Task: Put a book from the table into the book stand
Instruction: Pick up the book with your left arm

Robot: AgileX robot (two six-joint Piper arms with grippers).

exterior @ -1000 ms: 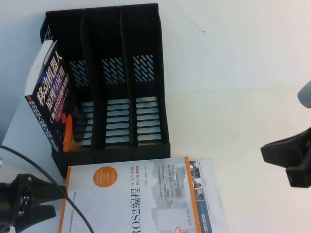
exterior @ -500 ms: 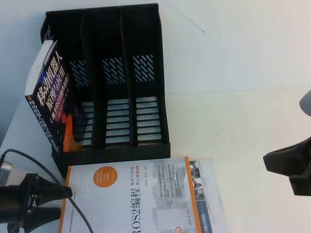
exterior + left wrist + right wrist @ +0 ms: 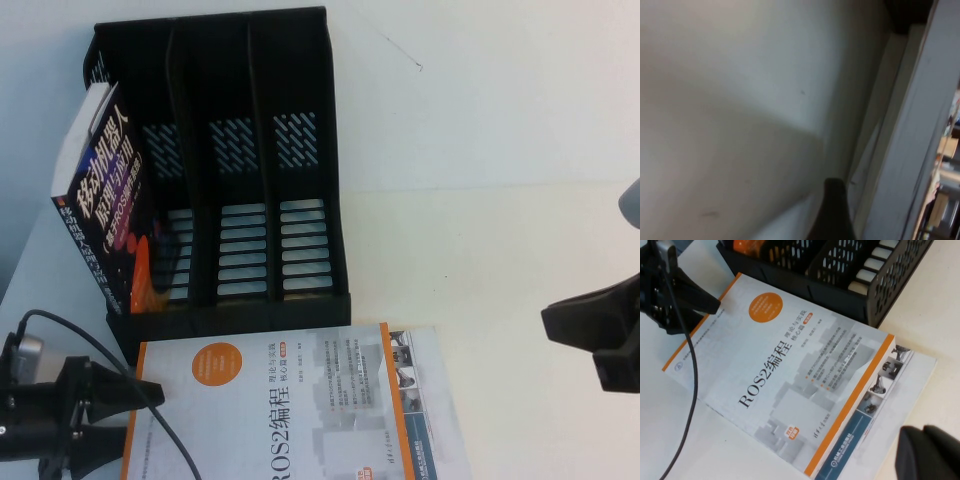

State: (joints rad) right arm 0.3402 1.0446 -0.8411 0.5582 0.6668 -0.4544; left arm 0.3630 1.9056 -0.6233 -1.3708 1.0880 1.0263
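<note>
High view shows the left pincer (image 3: 140, 415) low at the near left of the white surface (image 3: 500, 250), its two dark fingers spread apart, the upper fingertip (image 3: 150, 392) over the left edge of the ROS2 book (image 3: 300, 410). It grips nothing; whether it actually touches the cover cannot be told. The right pincer (image 3: 600, 335) hangs at the right edge of the surface, well apart from the book, and the pictures do not settle whether its fingers are apart or together.

Against the frame a second ago, the left pincer has moved inward toward the book, from outside its left edge to overlapping it; the right pincer has hardly moved. The book and stand have not moved.

The ROS2 book lies flat, cover up, just in front of the black book stand (image 3: 300, 300). Its long axis runs roughly left to right along the front of the stand, slightly skewed, with the orange-circled end at the left. In the stand's leftmost slot a dark book (image 3: 105, 210) stands upright, leaning left.
</note>
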